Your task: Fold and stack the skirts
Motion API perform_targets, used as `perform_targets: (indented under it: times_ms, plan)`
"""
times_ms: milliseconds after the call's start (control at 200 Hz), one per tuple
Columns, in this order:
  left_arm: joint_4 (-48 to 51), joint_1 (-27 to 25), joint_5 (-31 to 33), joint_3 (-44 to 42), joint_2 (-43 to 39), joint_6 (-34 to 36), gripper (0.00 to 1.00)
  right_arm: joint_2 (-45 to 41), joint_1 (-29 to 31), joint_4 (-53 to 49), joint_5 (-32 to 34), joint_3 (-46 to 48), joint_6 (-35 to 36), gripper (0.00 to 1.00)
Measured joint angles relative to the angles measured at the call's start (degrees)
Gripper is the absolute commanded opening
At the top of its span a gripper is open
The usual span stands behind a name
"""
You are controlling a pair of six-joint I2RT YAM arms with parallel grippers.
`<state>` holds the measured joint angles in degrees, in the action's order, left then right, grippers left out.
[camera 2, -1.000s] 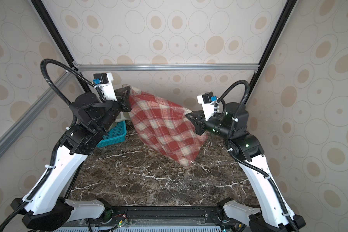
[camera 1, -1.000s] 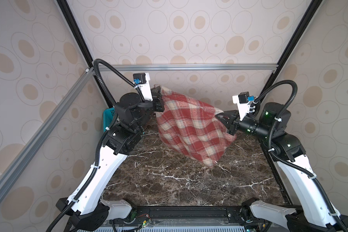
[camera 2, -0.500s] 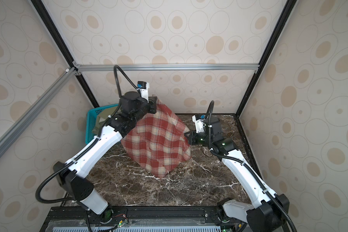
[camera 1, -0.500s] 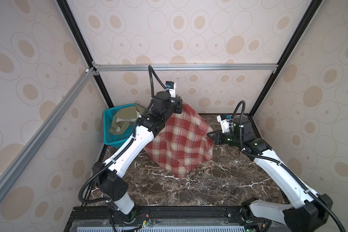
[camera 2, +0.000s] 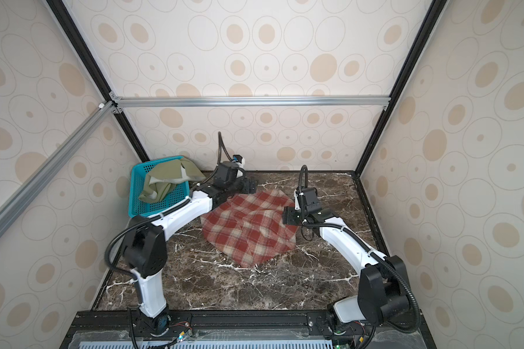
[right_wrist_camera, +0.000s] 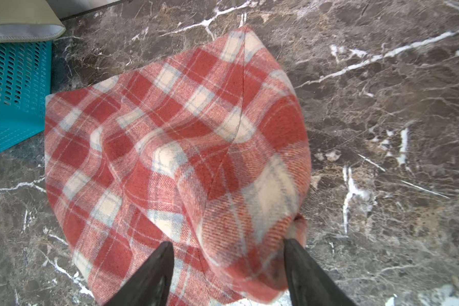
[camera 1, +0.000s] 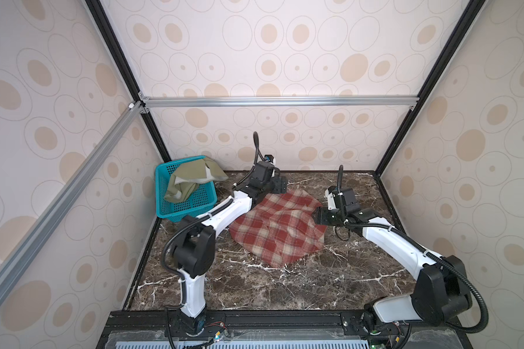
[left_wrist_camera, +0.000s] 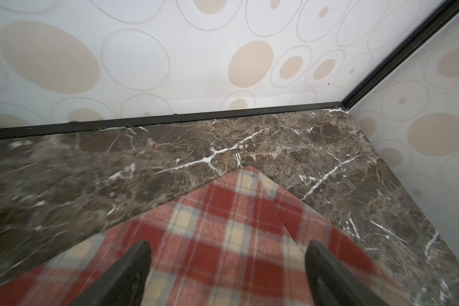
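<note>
Both top views: plaid skirt (camera 1: 277, 229) lies rumpled on the tabletop (camera 1: 285, 290), near the teal basket (camera 1: 191, 208) but not touching it. Rough diamond shape; one corner points at the back wall, the opposite one at the front edge, and no clear long axis shows. Olive skirt (camera 1: 191, 178) is heaped in the basket, one flap draped over the rim on the plaid's side. Left gripper (camera 1: 280, 185) sits at the plaid's back corner, and right gripper (camera 1: 318, 216) at the corner farthest from the basket. Bare marble is open in front of the plaid and beyond it, away from the basket.

Left wrist view: fingers (left_wrist_camera: 133, 267) stand spread wide above the plaid skirt (left_wrist_camera: 223, 212), clamping nothing. The cloth corner points past them at the wall, with bare tabletop all round it.

Right wrist view: fingers (right_wrist_camera: 154, 273) stand apart. A raised ridge of plaid skirt (right_wrist_camera: 175, 137) runs into the gap, unpinched. The basket (right_wrist_camera: 16, 87) lies beyond the cloth's far edge.
</note>
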<state>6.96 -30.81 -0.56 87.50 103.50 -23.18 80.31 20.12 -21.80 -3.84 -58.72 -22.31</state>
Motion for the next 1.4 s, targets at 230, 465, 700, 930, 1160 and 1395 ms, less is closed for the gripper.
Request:
perform_targets:
  times_ms: [230,465,700,930,1160,1395]
  plan:
    - [0.9,-4.94,2.05,-26.82,-28.57,-6.67,0.7,-3.63,0.04,-4.57,2.69,1.66,1.14,0.76]
    - [5.22,-16.7,0.79,-48.35,-30.73,-18.43,0.5,-8.28,0.07,-8.28,3.3,-0.83,1.55,0.64]
    - [1.38,-20.26,-1.77,-51.78,-27.76,-24.5,0.53,-9.81,1.31,-6.12,-2.1,7.69,-1.97,0.55]
    - [-2.75,-22.05,-3.32,-50.6,-20.65,-25.81,0.67,-9.75,2.12,-4.66,-5.64,12.79,-4.96,0.61]
    - [-4.83,-22.14,-3.17,-49.44,-17.07,-26.16,0.64,-8.02,2.38,-1.88,-6.56,14.69,-5.6,0.63]
    - [-6.16,-22.21,-0.42,-47.34,-13.55,-26.64,0.41,-2.58,2.38,1.14,-5.62,16.57,-5.62,0.68]
